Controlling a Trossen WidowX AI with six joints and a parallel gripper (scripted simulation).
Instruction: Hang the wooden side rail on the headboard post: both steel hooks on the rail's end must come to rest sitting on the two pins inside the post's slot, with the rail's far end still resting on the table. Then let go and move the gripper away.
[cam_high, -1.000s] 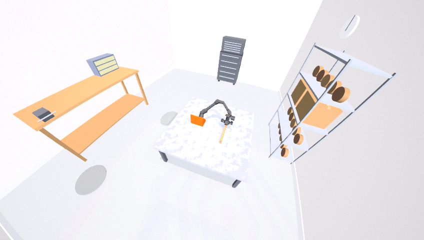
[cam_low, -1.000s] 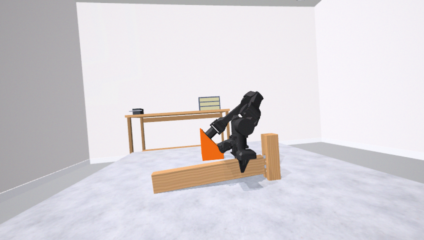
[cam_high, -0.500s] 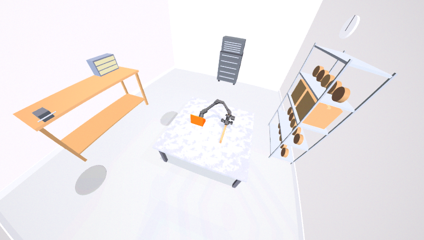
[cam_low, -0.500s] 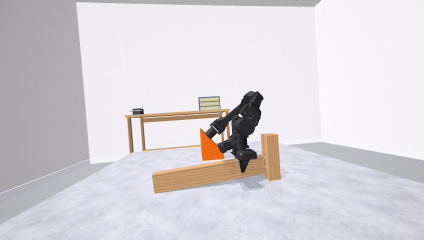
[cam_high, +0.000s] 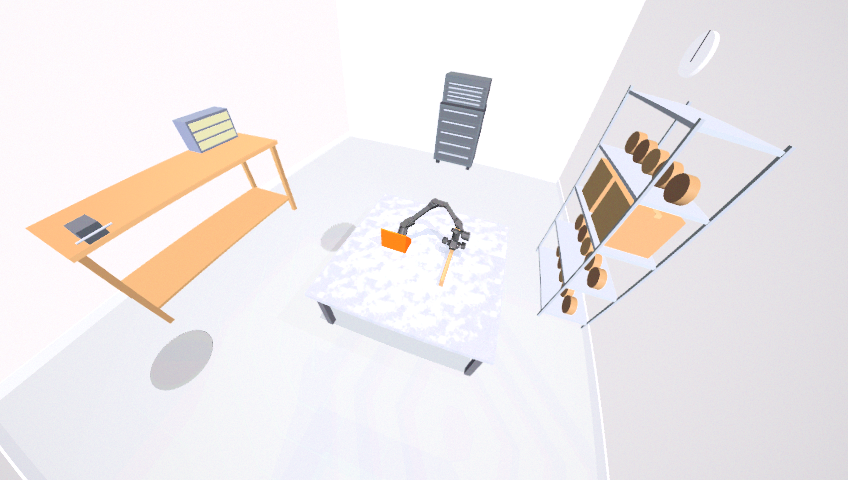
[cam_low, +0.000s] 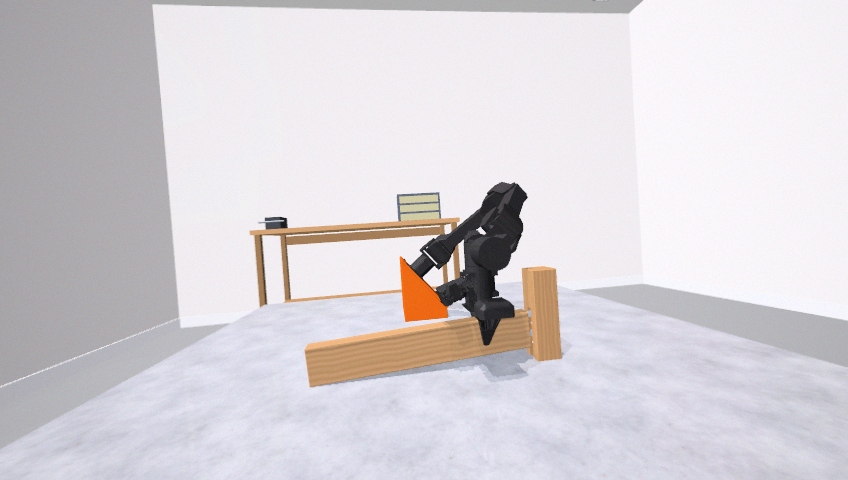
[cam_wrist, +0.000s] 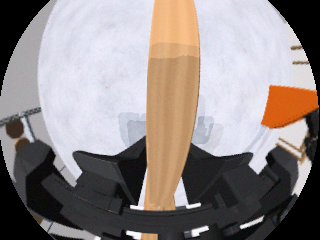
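Holding side rail (cam_low: 392, 350) in hand (cam_low: 487, 333), pinched near post (cam_low: 542, 312), centre-right of exterior frame. Far end rests on tabletop (cam_low: 416, 416). We judge rail stiff, long, prone to pivot; grip close to hooked end.

I have my end effector (cam_low: 486, 336) clamped across the wooden side rail (cam_low: 386, 350), a long pale plank standing on edge. It slopes: its far end rests on the worktop (cam_low: 416, 416), its raised end meets the upright headboard post (cam_low: 541, 312).
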